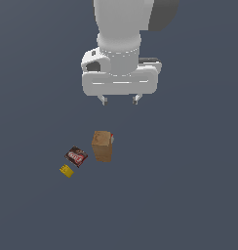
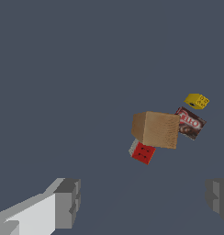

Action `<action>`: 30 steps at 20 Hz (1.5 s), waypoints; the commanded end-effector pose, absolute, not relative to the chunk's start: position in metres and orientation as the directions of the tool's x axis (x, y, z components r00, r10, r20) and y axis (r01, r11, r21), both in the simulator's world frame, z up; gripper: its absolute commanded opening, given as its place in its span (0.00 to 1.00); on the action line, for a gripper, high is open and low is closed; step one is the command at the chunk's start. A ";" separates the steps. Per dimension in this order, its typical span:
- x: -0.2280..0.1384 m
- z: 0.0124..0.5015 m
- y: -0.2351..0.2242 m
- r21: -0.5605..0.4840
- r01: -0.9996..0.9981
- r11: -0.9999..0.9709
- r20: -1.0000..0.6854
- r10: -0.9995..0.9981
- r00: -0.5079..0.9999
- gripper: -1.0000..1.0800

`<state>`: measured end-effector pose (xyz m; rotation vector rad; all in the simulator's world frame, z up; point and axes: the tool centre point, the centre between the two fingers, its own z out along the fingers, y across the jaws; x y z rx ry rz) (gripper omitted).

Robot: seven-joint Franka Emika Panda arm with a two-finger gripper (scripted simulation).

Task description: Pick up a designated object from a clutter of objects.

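Note:
The designated object, a tiny bright yellow piece point(image 1: 66, 171) point(image 2: 197, 101), lies on the grey floor at the exterior view's left end of the clutter. Beside it is a flat dark red packet point(image 1: 76, 156) point(image 2: 190, 123) with a white label. A tan-brown box point(image 1: 102, 145) point(image 2: 156, 129) stands to the right of the packet. A small red block point(image 2: 142, 152) point(image 1: 112, 138) shows at the box's edge. My gripper point(image 1: 120, 101) point(image 2: 143, 202) hangs open well above the floor, behind the box in the exterior view, with nothing between its fingers.
The four items sit close together on a plain dark grey floor point(image 1: 189, 195). The white arm point(image 1: 121, 44) fills the exterior view's upper middle.

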<state>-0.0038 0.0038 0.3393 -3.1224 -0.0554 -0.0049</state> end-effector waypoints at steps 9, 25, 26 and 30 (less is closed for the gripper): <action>-0.003 0.338 0.009 -0.011 0.068 -0.998 0.003 0.068 0.998 0.96; 0.011 0.327 -0.003 -0.009 0.128 -0.992 0.003 0.128 0.992 0.96; 0.013 0.325 -0.005 -0.009 0.138 -0.990 0.003 0.138 0.990 0.96; 0.025 0.313 -0.017 -0.009 0.188 -0.982 0.004 0.188 0.982 0.96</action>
